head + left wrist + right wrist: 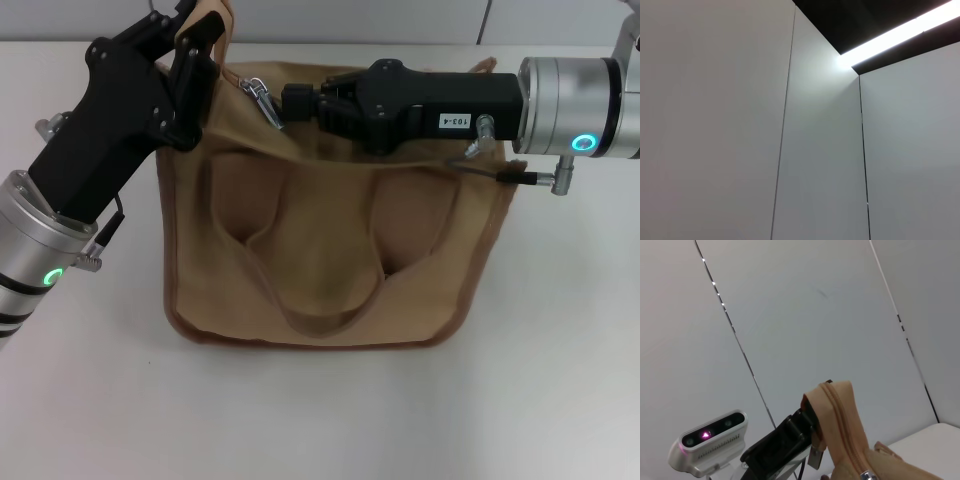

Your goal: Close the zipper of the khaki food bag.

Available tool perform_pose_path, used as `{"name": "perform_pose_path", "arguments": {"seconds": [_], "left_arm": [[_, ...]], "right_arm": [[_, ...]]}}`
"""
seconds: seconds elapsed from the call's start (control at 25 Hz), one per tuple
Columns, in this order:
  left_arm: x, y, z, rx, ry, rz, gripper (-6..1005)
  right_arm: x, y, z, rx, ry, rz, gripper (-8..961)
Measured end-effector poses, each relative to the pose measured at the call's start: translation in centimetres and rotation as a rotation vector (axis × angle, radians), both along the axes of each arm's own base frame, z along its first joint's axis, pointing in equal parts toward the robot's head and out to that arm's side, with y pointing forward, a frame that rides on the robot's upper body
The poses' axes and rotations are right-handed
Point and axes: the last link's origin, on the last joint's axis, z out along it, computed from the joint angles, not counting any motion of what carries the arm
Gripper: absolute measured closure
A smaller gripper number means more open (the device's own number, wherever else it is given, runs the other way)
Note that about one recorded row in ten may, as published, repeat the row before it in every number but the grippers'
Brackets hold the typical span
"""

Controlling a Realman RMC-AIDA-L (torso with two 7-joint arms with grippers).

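Note:
The khaki food bag [320, 270] lies on the white table with its handles flopped over its front. My left gripper [195, 45] is shut on the bag's far left end and lifts it. That raised end [832, 405] shows in the right wrist view, with the zipper [842, 427] running up it and the left gripper's black fingers [800, 425] behind it. My right gripper [288, 100] reaches in from the right along the bag's top. It is shut at the silver pull tab [264, 100], which sticks out just left of its fingertips. The left wrist view shows only wall and ceiling.
White table [320, 420] surrounds the bag on the near side and to both sides. A cable and plug [530, 178] hang off the right wrist above the bag's right end. The left arm's wrist camera [707, 442] faces the right wrist view.

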Motion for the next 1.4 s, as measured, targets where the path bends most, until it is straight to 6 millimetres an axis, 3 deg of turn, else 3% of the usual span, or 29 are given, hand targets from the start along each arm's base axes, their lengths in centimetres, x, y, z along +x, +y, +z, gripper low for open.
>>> {"name": "perform_pose_path", "arguments": {"seconds": [0.84,1.4], "left_arm": [[-0.4,0.1,0.5,0.031,-0.015,0.028,909],[-0.4,0.0,0.4,0.027,-0.018,0.025,908]], "right_arm": [[3.4,-0.4,1.8,0.043,0.0,-0.078,951],[2.5,-1.1,1.8,0.078,0.024,0.012,951]]}}
